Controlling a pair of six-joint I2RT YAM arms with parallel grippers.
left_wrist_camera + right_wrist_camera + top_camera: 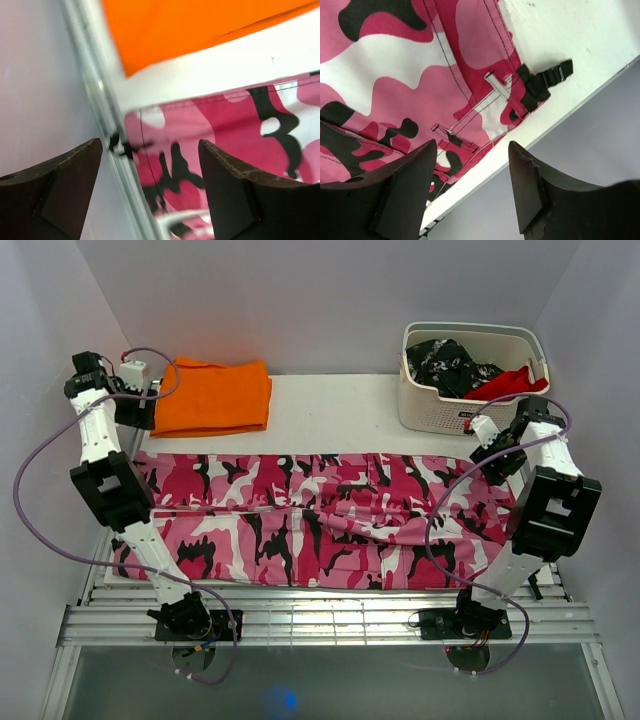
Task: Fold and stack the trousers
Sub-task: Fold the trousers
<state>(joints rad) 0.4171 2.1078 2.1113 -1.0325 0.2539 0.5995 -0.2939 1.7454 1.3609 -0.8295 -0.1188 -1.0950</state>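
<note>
The pink camouflage trousers (320, 520) lie spread flat across the table, legs to the left, waist to the right. My left gripper (135, 405) hangs open and empty above the far left leg end, near the table's left edge; its wrist view shows the leg hem (200, 150) between its fingers (235, 190). My right gripper (490, 450) hangs open and empty above the waist's far right corner. Its wrist view shows the waistband (485, 100) with a black buckle strap (545, 80) by the table's edge.
A folded orange cloth (213, 396) lies at the back left, also in the left wrist view (200, 30). A white basket (470, 375) at the back right holds a black-and-white speckled garment (445, 362) and red cloth (510, 383). Walls close both sides.
</note>
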